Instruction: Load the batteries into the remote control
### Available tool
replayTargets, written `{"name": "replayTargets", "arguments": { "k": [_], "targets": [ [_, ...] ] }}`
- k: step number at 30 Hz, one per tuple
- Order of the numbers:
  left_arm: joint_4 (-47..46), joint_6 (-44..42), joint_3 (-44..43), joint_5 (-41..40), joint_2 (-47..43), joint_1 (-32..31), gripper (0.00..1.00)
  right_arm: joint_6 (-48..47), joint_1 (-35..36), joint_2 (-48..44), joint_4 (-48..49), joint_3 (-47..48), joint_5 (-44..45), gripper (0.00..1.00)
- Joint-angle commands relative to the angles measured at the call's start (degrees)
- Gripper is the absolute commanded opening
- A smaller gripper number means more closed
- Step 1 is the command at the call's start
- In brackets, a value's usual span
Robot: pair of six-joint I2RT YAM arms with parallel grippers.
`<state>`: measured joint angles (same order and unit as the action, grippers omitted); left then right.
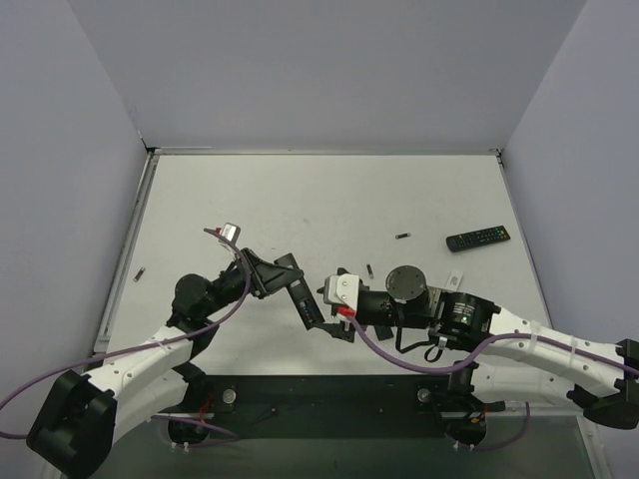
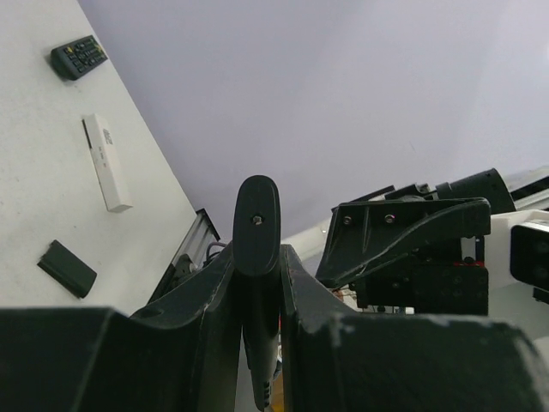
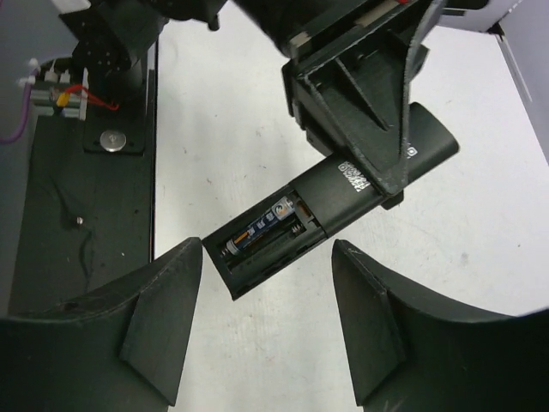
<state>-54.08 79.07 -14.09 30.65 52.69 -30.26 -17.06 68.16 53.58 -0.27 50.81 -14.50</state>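
Remote control gripped in the closed left end effector shows 1 battery seated, 1 slot empty; the right end effector, half open and empty, probably next fetches a loose battery farther up the counter.

- Table — white, flat top; metal rail along its left edge.
- Walls — plain pale lilac; closing the table on three sides.
- Second remote — black, buttons up; flat and askew near the table's right edge.
- White bar — slim, oblong; flat on the table, near the second remote, not touching.
- Base plate — dark; along the near edge.
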Motion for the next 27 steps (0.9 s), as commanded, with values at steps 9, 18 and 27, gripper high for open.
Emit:
{"name": "replayTargets", "arguments": {
  "k": [9,18,27],
  "targets": [
    [2.48,-3.3,-8.15,8.72,-0.13,0.2,0.0,-18.36,-3.91,2.4,-3.68,4.91,-16.26,0.43],
    [8.99,-6.29,-9.82,10.04,-1.18,0.11,0.0,-18.36,-4.35,4.6,-3.15,7.37,-19.6,0.37],
    [10.31,-6.73,-10.79,11.01,-1.36,0.11,0.0,-18.1,-4.62,7.5,-2.98,8.69,-22.23,0.28]
  ]
}}
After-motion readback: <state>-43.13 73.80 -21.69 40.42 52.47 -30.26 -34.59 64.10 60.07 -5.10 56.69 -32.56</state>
